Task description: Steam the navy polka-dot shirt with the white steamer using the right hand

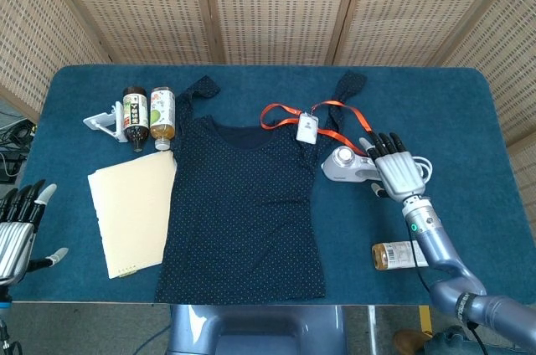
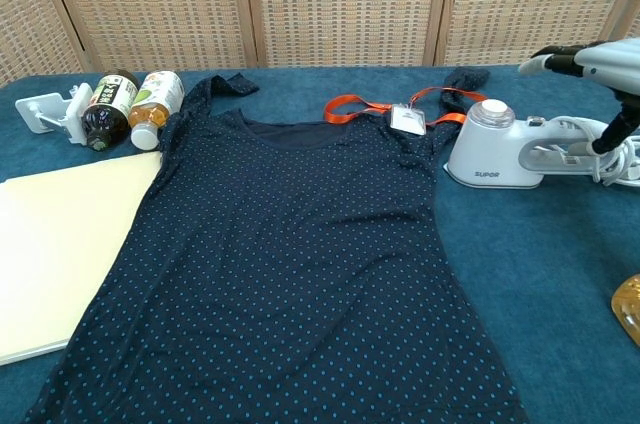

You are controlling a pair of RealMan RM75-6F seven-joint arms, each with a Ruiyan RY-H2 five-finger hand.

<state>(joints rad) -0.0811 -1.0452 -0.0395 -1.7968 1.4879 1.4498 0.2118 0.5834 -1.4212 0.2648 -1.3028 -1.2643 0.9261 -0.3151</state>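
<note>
Right hand (image 1: pixel 397 172): I see it over the handle end of the white steamer (image 1: pixel 352 165), fingers spread, nothing gripped.
Steamer cord (image 1: pixel 416 169): coiled just beside my hand.
Polka-dot shirt (image 1: pixel 243 204): flat, well to my hand's left.
Orange lanyard (image 1: pixel 322 119): beyond the fingertips.
Bottle (image 1: pixel 399 254): lying below my wrist.
Left hand (image 1: pixel 18 225): open, at the table's far left edge.

The white steamer (image 2: pixel 497 156) carries the word "SUPOR" on its side. The bottle labels are too small to read.
</note>
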